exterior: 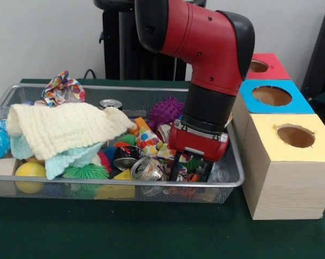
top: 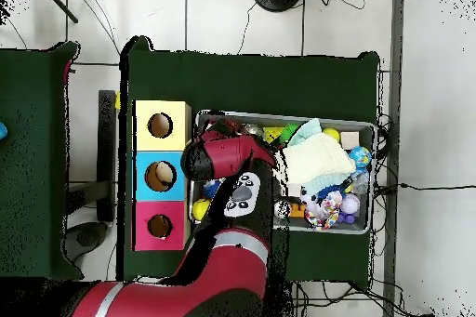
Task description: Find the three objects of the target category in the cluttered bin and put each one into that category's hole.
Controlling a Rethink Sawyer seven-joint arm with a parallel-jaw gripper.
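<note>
The silver wire-mesh bin (exterior: pixel 70 182) lies on the green table, full of clutter; it also shows in the overhead view (top: pixel 374 178). My gripper (exterior: pixel 190 170) is down inside the bin's right end, open, with its black fingers (exterior: pixel 176 168) among small colourful items and beside a crushed can (exterior: pixel 146 168). In the overhead view the red arm (top: pixel 232 160) hides the gripper. Three wooden boxes with round holes stand beside the bin: yellow (exterior: pixel 283 172), blue (exterior: pixel 299 105), red (exterior: pixel 275 67).
A cream knitted cloth (exterior: pixel 65 127) covers the bin's left half. Around it lie a purple spiky ball (exterior: pixel 166 110), a green spiky ball (exterior: pixel 85 172), a yellow ball (exterior: pixel 30 170), a can (exterior: pixel 109 103) and a patterned fabric piece (exterior: pixel 62 89).
</note>
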